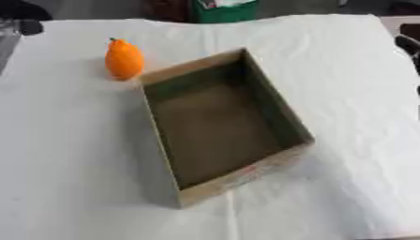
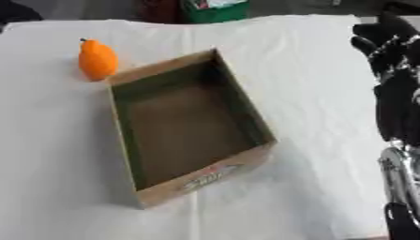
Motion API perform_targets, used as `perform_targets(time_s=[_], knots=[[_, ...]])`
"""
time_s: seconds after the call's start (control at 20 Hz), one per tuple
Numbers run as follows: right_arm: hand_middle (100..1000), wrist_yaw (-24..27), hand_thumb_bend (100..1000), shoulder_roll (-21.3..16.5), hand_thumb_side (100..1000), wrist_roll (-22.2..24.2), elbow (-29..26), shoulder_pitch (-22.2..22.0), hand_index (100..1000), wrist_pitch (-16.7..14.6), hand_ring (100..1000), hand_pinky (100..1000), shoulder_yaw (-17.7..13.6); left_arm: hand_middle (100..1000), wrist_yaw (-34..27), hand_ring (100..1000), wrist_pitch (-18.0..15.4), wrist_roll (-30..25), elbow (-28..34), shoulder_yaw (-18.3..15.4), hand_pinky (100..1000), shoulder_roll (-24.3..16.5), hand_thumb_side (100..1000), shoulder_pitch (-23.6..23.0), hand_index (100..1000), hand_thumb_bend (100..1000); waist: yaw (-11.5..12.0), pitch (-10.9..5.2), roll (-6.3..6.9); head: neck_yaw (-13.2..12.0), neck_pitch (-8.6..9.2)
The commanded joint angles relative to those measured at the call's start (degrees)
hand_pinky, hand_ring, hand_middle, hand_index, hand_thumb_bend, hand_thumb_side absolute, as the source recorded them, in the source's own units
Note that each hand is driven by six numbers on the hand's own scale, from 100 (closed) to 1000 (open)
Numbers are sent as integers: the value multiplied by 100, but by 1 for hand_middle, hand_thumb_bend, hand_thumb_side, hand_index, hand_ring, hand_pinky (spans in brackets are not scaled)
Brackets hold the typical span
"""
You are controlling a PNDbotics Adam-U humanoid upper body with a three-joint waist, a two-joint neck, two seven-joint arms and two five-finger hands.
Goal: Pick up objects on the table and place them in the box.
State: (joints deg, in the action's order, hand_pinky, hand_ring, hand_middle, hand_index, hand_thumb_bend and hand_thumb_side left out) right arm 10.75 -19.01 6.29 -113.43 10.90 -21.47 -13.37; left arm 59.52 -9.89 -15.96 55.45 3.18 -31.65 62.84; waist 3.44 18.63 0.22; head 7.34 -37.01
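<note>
An orange fruit-shaped object point(image 1: 124, 59) with a small stem stands on the white cloth, just beyond the far left corner of an open cardboard box point(image 1: 288, 123). The box lies askew in the middle of the table and nothing shows inside it. My right hand point(image 2: 384, 40) comes in along the right edge of the right eye view, black, raised beside the table's right side and well apart from both the box and the orange object. Its fingers are blurred. My left hand shows in neither view.
A white wrinkled cloth point(image 1: 344, 70) covers the whole table. A green container point(image 1: 223, 10) stands past the far edge. Dark shapes point(image 1: 25, 16) sit at the far left corner.
</note>
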Motion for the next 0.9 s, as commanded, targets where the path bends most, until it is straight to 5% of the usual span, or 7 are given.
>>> perform_targets(time_s=[0.05, 0.2, 0.65, 0.9], knots=[[735, 54, 100, -143, 1000, 53, -116, 62, 883, 4, 869, 893, 6, 813, 253, 746, -222, -284, -82, 0, 524, 16, 809, 189, 971, 946, -13, -95, 13, -26, 93], [735, 59, 100, -133, 1000, 85, -116, 68, 882, 16, 870, 894, 16, 826, 218, 759, -311, -590, -166, -19, 539, 110, 744, 213, 984, 851, -21, -86, 19, -25, 108], [729, 36, 100, -122, 1000, 159, -116, 75, 879, 46, 871, 897, 38, 826, 157, 762, -154, -1031, -204, -26, 543, 263, 742, 281, 1000, 861, -69, -54, 30, -56, 142], [722, 11, 100, -106, 1000, 209, -116, 88, 874, 60, 870, 899, 61, 803, -63, 752, -51, -1047, -311, -102, 539, 428, 742, 359, 1000, 773, -125, 10, 37, -110, 199]])
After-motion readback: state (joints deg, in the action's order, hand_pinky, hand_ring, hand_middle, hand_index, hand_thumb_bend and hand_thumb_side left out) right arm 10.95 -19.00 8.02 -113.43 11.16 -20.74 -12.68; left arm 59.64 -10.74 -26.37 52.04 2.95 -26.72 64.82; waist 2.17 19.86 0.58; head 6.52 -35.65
